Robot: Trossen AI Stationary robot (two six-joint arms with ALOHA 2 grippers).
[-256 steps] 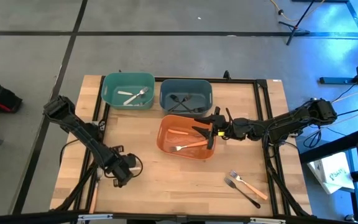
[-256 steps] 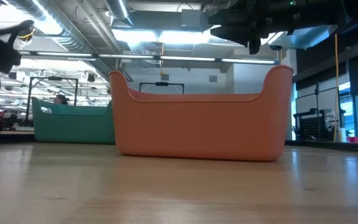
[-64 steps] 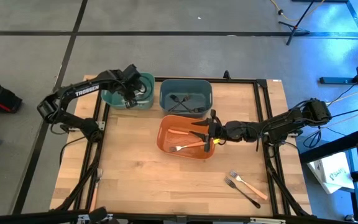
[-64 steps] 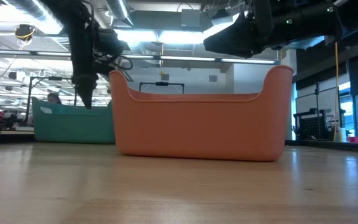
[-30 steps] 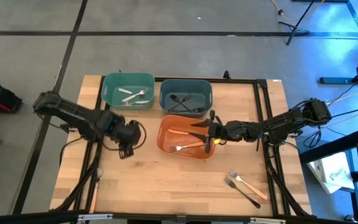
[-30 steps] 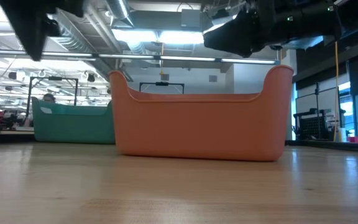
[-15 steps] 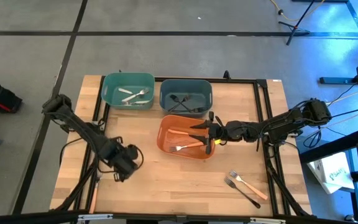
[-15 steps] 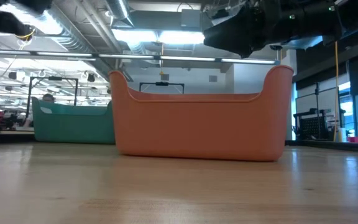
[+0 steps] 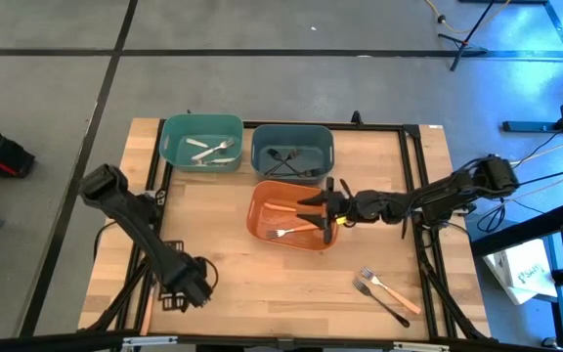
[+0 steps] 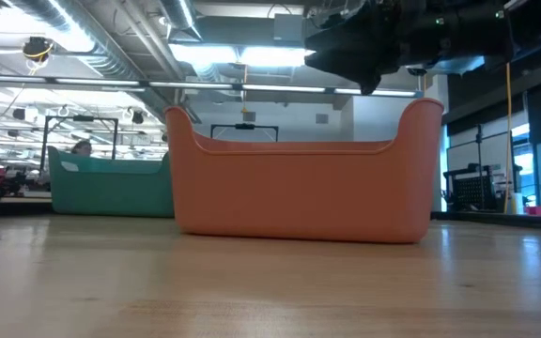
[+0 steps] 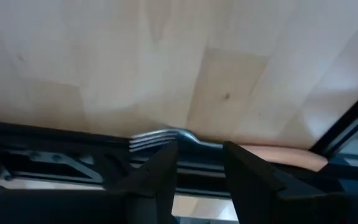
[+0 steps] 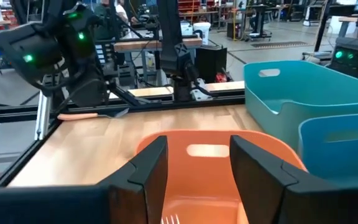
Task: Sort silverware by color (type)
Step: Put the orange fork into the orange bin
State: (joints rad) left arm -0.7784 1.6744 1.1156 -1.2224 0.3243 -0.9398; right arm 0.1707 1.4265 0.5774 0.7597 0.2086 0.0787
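Left gripper (image 9: 192, 289) is hanging open and empty over the table's near-left corner. An orange-handled fork (image 11: 229, 148) is lying just ahead of its fingertips (image 11: 166, 163) on the frame rail, long axis running across the gap between the fingers. Right gripper (image 9: 323, 209) is hovering open and empty over the orange bin (image 9: 262, 196). Two more forks (image 9: 384, 291) are sitting near-right, closer to the right arm.

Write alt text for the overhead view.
A wooden table holds three bins: teal, blue-grey and orange, each holding cutlery. Two forks lie loose near the front right corner.
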